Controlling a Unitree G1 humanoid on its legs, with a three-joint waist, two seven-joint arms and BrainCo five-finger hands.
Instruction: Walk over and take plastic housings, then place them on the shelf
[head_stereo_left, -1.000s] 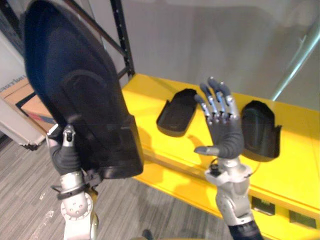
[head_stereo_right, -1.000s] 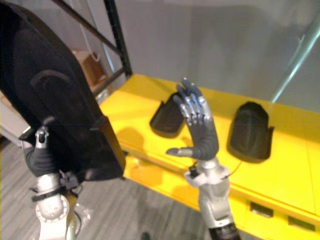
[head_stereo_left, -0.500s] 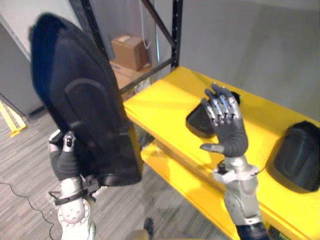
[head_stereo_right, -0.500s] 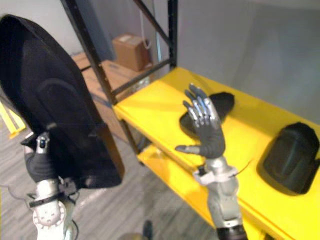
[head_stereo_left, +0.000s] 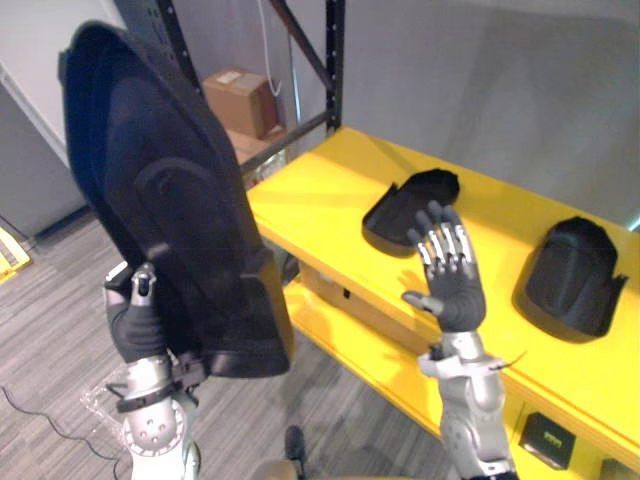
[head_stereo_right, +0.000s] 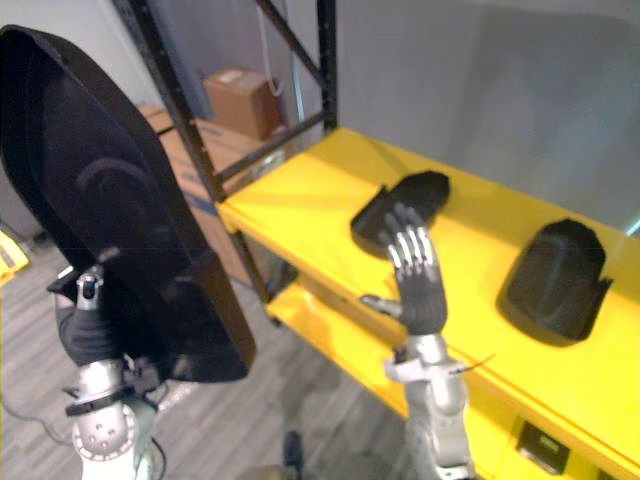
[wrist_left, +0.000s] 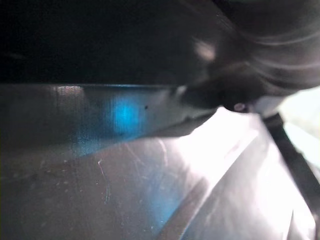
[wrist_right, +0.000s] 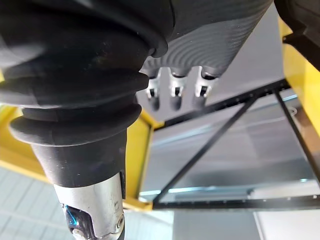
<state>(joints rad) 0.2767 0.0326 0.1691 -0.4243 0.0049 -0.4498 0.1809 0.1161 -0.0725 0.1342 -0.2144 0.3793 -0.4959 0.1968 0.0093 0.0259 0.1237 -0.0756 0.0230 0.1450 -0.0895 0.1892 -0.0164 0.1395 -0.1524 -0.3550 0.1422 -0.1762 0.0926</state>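
A large black plastic housing (head_stereo_left: 170, 220) stands upright in front of me, held from below by my left hand (head_stereo_left: 133, 325), whose thumb presses on its face. Its dark surface (wrist_left: 100, 40) looms close in the left wrist view. My right hand (head_stereo_left: 452, 290) is raised with the palm forward and the fingers (wrist_right: 172, 92) straight, holding nothing, in front of the yellow shelf (head_stereo_left: 320, 200). Two smaller black housings lie on that shelf: one (head_stereo_left: 410, 205) just beyond the right hand, another (head_stereo_left: 570, 275) further right.
A black rack upright (head_stereo_left: 333, 60) with diagonal braces rises at the shelf's left end. Cardboard boxes (head_stereo_left: 238, 100) sit behind it. A lower yellow shelf level (head_stereo_left: 380, 360) juts out under the top one. A grey wall backs the shelf.
The camera has moved, so the shelf and both resting housings now sit more fully in the picture. My left hand still holds the large housing; the right hand stays raised and open.
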